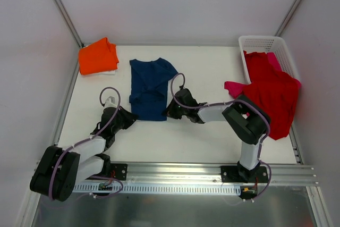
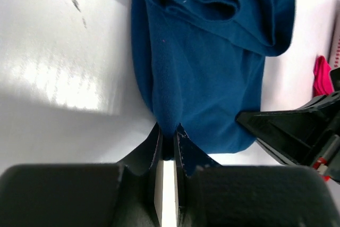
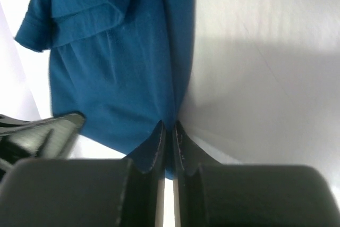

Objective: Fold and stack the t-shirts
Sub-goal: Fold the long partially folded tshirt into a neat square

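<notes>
Left gripper point(image 2: 169, 134) clenched on the near-left hem corner of the navy blue soft-cloth t-shirt point(image 1: 150, 86); right gripper point(image 3: 169, 128) pinching the near-right corner. Shirt lies mid-desk, rumpled at its 12 o'clock end. Suggest lifting both corners level, hem taut, then folding toward 12. Surface: white desk point(image 1: 212, 136). Folded orange shirt point(image 1: 98, 56) at 10 o'clock, red shirt point(image 1: 273, 91) draped over white lattice basket point(image 1: 265, 42) at 2.

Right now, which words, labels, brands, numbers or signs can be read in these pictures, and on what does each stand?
None can be read.
The navy shirt shows only plain cloth in all three views.
The orange shirt, the red shirt and the basket bear no text.
Small parts on the rail by the arm bases are too small to tell.
</notes>
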